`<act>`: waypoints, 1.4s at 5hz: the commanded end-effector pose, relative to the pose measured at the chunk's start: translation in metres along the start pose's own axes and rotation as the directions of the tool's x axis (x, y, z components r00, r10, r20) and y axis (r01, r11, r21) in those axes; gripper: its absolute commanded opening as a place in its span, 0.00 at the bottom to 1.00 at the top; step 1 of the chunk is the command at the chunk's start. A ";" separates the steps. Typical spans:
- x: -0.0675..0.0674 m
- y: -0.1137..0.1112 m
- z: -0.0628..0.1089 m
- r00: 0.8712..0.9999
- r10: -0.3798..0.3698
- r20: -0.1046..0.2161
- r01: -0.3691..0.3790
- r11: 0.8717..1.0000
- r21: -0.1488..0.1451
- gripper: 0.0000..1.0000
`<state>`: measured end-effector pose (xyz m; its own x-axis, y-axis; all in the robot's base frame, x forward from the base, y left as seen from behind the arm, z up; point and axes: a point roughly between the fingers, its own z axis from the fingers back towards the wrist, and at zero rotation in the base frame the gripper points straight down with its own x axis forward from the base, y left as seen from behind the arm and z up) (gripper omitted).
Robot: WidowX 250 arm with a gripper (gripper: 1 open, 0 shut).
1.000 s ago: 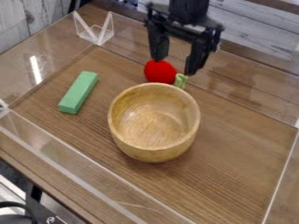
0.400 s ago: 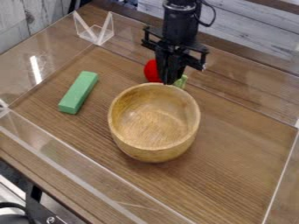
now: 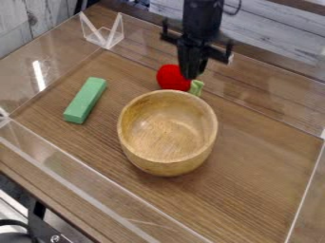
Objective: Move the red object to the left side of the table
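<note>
Grasp step: black gripper (image 3: 193,72) close to small round red toy fruit (image 3: 173,78) behind wooden bowl (image 3: 166,131). Next you open the gripper, grasp the red toy.

arm (image 3: 200,14): black, boxy wrist housing | gripper (image 3: 193,72): black, slim fingers tapering to narrow tip | side brackets stick out at wrist | markings: too blurred
</note>
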<state>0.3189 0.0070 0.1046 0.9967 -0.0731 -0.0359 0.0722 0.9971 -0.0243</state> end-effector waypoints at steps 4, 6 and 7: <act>0.001 0.000 0.037 0.980 0.186 0.073 -0.188 0.982 0.018 1.00; 0.007 0.031 0.015 0.982 0.181 0.055 -0.183 0.983 0.034 1.00; 0.015 0.038 -0.006 0.988 0.152 0.040 -0.154 0.988 0.034 1.00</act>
<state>0.3276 0.0397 0.0779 0.9943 0.0828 -0.0678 -0.0823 0.9966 0.0093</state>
